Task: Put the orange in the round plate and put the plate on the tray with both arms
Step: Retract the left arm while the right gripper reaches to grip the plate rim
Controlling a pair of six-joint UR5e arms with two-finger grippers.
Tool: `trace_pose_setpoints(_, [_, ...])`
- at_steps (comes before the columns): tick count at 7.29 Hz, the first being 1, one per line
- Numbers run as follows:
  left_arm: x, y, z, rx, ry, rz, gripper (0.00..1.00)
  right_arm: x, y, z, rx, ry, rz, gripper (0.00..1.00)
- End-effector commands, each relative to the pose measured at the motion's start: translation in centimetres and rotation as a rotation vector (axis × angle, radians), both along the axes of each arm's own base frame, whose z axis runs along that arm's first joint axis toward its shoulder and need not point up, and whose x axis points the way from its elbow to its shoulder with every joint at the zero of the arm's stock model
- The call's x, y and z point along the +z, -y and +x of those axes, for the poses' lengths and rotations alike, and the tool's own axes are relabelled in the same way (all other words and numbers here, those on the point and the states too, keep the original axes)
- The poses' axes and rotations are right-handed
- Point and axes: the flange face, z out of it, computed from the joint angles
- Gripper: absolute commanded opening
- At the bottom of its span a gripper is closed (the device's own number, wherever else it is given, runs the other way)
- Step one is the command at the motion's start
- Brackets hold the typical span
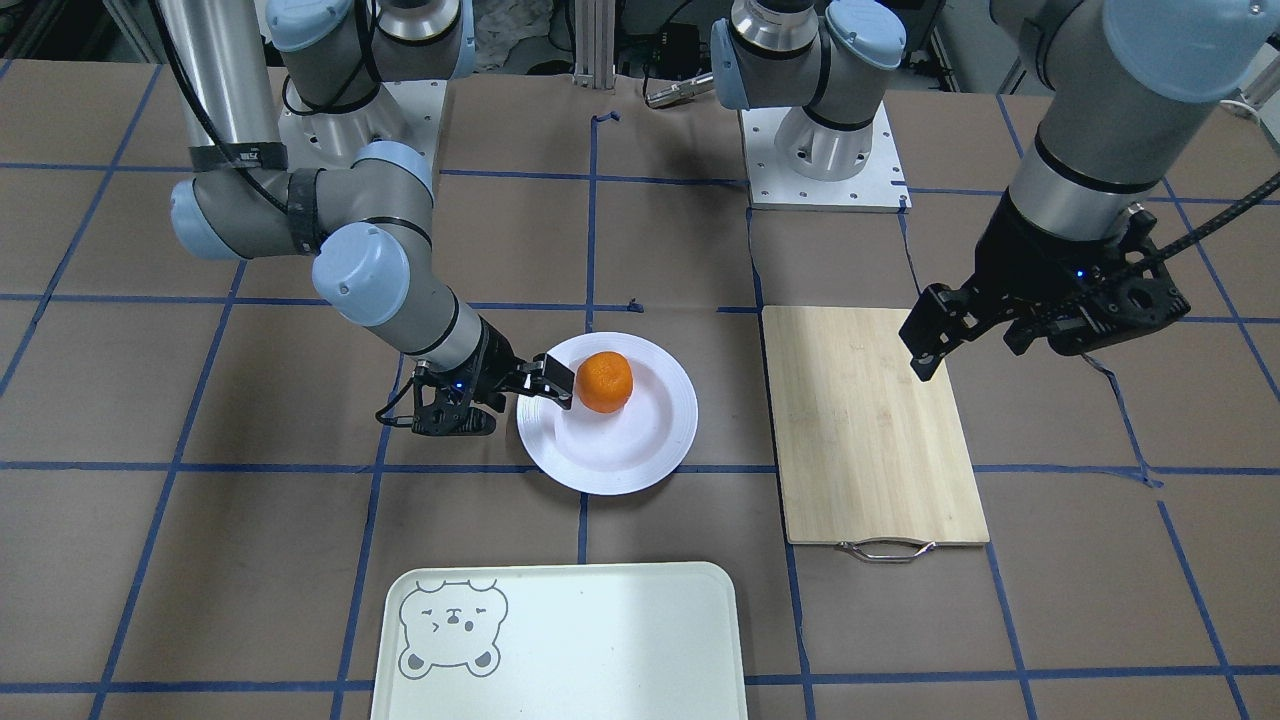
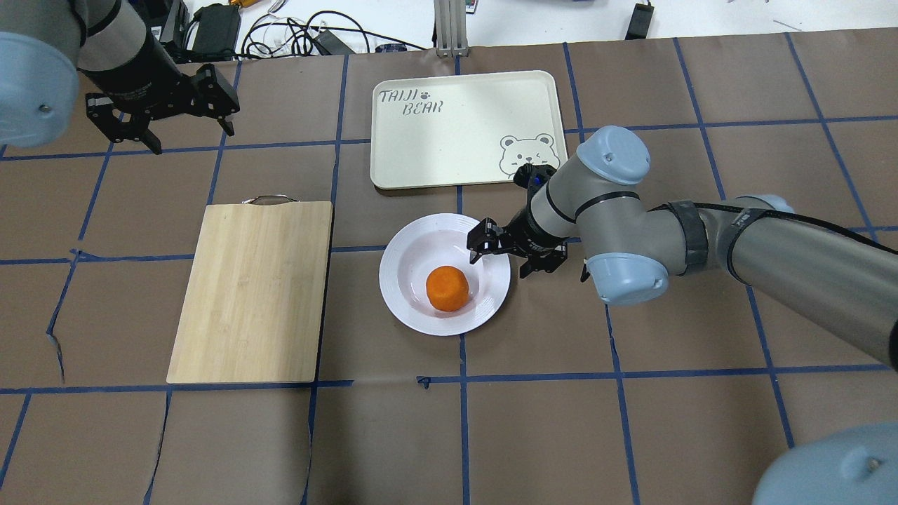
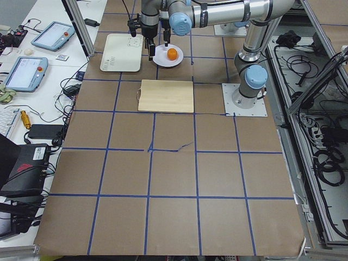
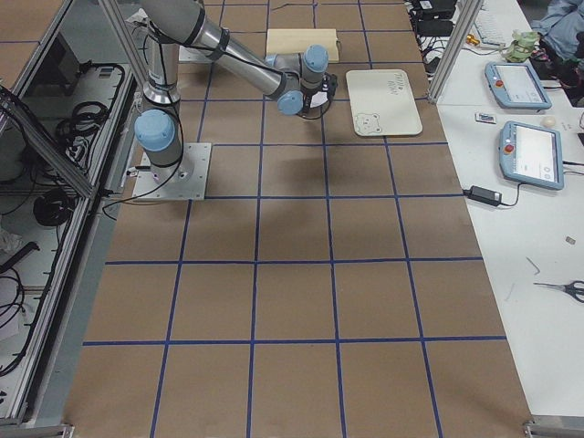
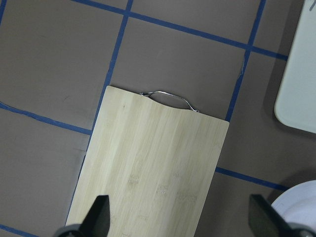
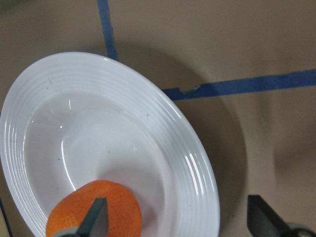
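Orange (image 2: 447, 288) down in the sunken centre of the round plate (image 2: 403, 298), so first half of the job judged done. Right end effector (image 2: 498, 265) low at the plate's edge, spread wide and gripping nothing, one finger over the inside near the fruit, the other outside: apparently straddling the rim ready for a pinch. Left end effector (image 2: 191, 137) likewise wide open and empty-handed, hanging high beyond the wooden cutting board (image 2: 252, 291), well apart from the plate; probably wanted at the opposite rim before any lift. Tray (image 2: 449, 126) near the plate on the tabletop (image 2: 631, 421), not yet loaded.
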Motion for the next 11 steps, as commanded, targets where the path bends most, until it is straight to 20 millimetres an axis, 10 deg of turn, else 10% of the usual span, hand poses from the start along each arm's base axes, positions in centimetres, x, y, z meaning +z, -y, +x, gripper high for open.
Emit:
trace_pose_setpoints(1, [0.4,-1.0,-0.2,-0.075,0.007,0.001,1.00,-1.2,-0.8,0.1,0.001,0.004,-0.020,0.96])
trace_pose_setpoints(6, [-0.2,-1.9,-0.2,-0.085,0.014,0.015,1.00,-2.6,-1.2,1.7,0.003,-0.002,-0.016,0.73])
trace_pose_setpoints(11, [-0.8,-2.3,-0.3,-0.084,0.012,0.026,1.00,-1.9,-1.0,2.2,-0.047,-0.004,-0.016,0.00])
